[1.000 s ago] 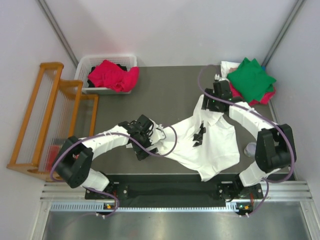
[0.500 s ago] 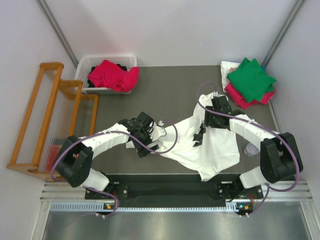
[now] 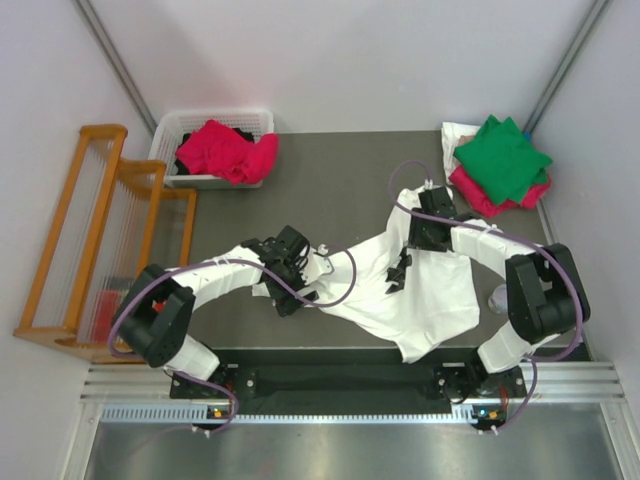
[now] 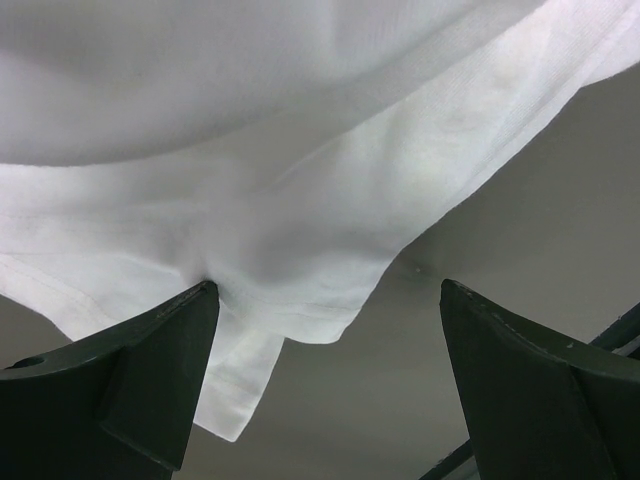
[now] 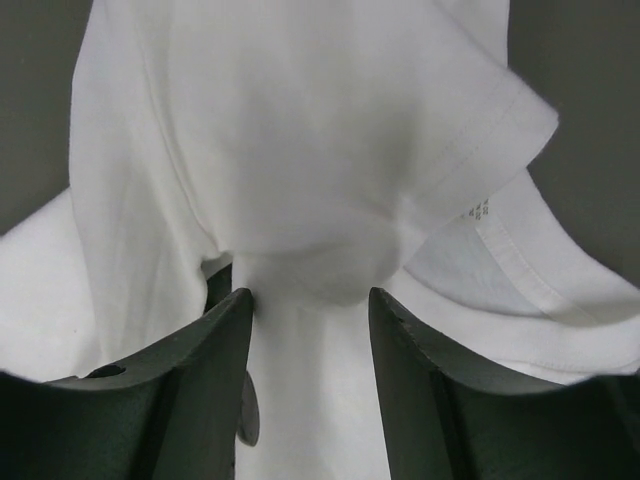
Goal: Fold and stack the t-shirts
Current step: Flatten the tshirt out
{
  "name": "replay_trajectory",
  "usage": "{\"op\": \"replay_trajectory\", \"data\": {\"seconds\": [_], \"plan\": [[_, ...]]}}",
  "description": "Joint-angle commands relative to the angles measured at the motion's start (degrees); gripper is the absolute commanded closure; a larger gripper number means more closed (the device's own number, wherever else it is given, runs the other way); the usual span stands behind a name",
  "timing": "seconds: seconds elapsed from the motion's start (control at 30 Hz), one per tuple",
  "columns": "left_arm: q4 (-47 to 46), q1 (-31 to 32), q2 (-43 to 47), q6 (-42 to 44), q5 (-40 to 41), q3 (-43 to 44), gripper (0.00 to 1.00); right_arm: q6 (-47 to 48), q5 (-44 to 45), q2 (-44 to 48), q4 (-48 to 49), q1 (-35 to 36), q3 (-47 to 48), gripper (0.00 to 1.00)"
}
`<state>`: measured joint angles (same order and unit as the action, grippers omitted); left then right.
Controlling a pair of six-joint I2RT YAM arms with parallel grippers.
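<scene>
We see the right gripper [image 5: 310, 300] half closed on a bunch of the large white cloth t-shirt [image 3: 435, 300]. The cloth fills the gap between its fingers [image 5: 190, 390] and creases toward them. From that gripper the shirt spreads toward the arm bases and across to the left gripper [image 4: 325, 290], lying on the dark grey table [image 3: 340, 180]. Its small black chest print [image 3: 400, 270] sits just beside the right gripper.

The left gripper's jaws stand wide apart. A hemmed edge of the shirt hangs between them and brushes one finger [image 4: 150, 370], but nothing is clamped.

Beyond the right gripper, away from the bases, a green folded t-shirt [image 3: 502, 155] rests on a crimson-pink folded t-shirt [image 3: 475, 197]. Well beyond the left gripper, a white slotted plastic basket [image 3: 168, 128] holds another crimson-pink cloth [image 3: 225, 150].
</scene>
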<state>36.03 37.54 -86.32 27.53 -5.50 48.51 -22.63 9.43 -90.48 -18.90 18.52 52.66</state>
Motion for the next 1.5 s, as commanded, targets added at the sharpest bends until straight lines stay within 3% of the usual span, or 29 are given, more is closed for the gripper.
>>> {"op": "replay_trajectory", "data": {"seconds": [0.0,0.43,0.63,0.87,1.03,1.17,1.47], "plan": [[-2.19,-0.36,0.1,0.33,-0.57,-0.61,0.04,-0.04,1.2,-1.8,3.34,-2.17,3.23,0.51],[-0.87,-0.89,1.6,0.86,-1.27,-0.61,0.04,-1.62,-0.73,-2.25,6.06,-3.23,-0.19,0.66],[-0.87,-0.89,1.51,0.69,-0.92,-0.52,0.05,-1.45,-0.82,-1.72,5.98,-3.14,-0.72,0.79],[-1.31,-0.89,1.34,-0.19,-0.74,-0.7,0.05,-1.45,-1.08,-0.67,5.54,-3.14,-0.19,0.83],[-1.14,-0.98,-0.07,-0.46,-0.13,-1.58,0.23,-1.19,-1.35,-0.66,5.27,-3.23,0.25,0.84],[0.26,-0.98,1.94,-1.07,-0.22,-0.71,0.47,-1.19,-1.43,-1.19,5.36,-3.23,0.07,0.84],[3.61,-1.06,4.5,-0.72,1.89,2.9,0.47,-1.27,-2.22,-1.2,4.75,-3.23,1.3,0.85]]}}
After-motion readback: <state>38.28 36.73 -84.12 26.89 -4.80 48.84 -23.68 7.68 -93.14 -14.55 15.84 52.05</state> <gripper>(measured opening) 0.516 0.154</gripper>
